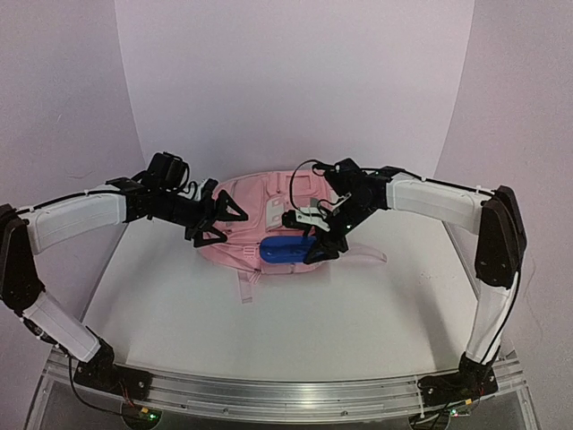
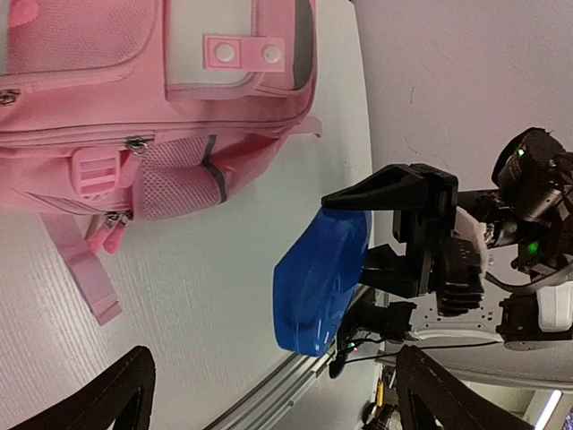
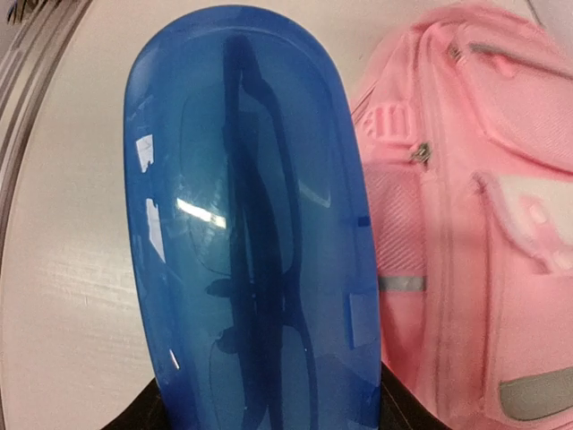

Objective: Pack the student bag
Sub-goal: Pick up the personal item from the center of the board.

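Note:
The pink student bag lies flat at the back middle of the white table, front pockets up. It also shows in the left wrist view and the right wrist view. My right gripper is shut on a glossy blue oblong case and holds it above the bag's near edge. The case fills the right wrist view, with my right gripper clamped on its near end. The case also shows in the left wrist view. My left gripper is open and empty at the bag's left side, fingertips spread wide.
A pink strap trails from the bag towards the front. An aluminium rail runs along the table's near edge. White curved walls close in behind and at both sides.

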Robot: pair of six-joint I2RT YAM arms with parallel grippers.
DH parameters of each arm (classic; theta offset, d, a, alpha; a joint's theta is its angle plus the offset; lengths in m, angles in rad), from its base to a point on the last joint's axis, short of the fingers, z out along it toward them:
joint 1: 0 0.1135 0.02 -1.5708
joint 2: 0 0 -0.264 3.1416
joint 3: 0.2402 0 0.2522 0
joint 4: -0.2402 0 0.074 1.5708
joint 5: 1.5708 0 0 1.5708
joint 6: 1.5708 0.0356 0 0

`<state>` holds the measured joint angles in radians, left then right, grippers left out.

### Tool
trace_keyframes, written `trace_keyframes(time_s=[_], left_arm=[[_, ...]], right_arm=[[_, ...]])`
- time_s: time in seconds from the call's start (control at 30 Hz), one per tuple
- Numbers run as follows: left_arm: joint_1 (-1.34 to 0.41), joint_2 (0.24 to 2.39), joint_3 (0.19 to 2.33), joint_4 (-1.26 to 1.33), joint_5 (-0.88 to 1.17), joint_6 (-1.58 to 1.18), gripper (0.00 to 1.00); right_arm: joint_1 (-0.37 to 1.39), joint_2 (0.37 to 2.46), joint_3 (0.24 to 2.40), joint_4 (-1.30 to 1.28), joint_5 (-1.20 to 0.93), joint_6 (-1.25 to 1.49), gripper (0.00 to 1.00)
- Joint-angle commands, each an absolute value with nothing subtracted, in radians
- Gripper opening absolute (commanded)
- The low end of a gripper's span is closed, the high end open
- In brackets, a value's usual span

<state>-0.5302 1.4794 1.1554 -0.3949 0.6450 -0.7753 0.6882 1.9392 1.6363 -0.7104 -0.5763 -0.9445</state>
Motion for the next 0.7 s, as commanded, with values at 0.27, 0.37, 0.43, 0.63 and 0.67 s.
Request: trace_keyframes(time_s=[0.27, 0.37, 0.43, 0.63, 0.67], left_arm=[[-0.579, 1.584, 1.197, -0.127, 0.869, -0.837, 0.89], [-0.590, 1.589, 1.184, -0.092, 0.891, -0.853, 0.83], [-0.592, 1.583, 1.168, -0.069, 0.897, -0.866, 0.78], [-0.590, 1.552, 1.131, -0.054, 0.879, -0.880, 0.48], [-0.588, 1.546, 1.127, -0.061, 0.869, -0.879, 0.43]], right_arm=[[0.756, 1.863, 1.631, -0.392, -0.573, -0.724, 0.57], [0.761, 1.869, 1.630, -0.380, -0.560, -0.727, 0.57], [0.761, 1.871, 1.626, -0.370, -0.552, -0.727, 0.56], [0.762, 1.858, 1.602, -0.353, -0.558, -0.734, 0.61], [0.762, 1.856, 1.597, -0.352, -0.559, -0.734, 0.64]])
